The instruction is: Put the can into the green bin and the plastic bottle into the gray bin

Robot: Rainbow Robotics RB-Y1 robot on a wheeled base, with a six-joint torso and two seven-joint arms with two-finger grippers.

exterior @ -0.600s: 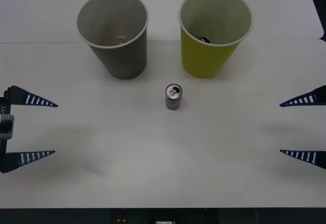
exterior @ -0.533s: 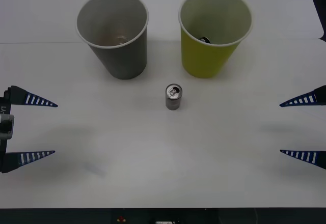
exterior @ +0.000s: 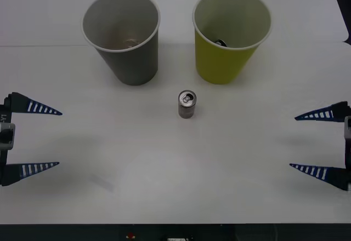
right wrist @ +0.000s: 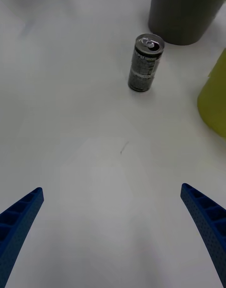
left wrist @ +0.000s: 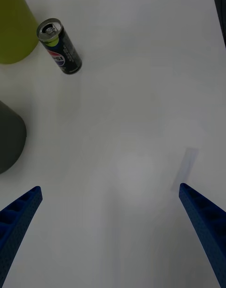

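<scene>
A smooth white table is seen; a shiny little can stands upright near the tapered paper green bin and gray bin. The ribbed left gripper and right gripper are spread wide, nothing held.

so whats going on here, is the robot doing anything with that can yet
Not yet. The can stands upright on the white table, alone, in front of the gap between the gray bin and the green bin. Both hands are open and holding nothing: the left hand sits at the table's left edge, the right hand at its right edge. Something small and dark lies inside the green bin.
</scene>
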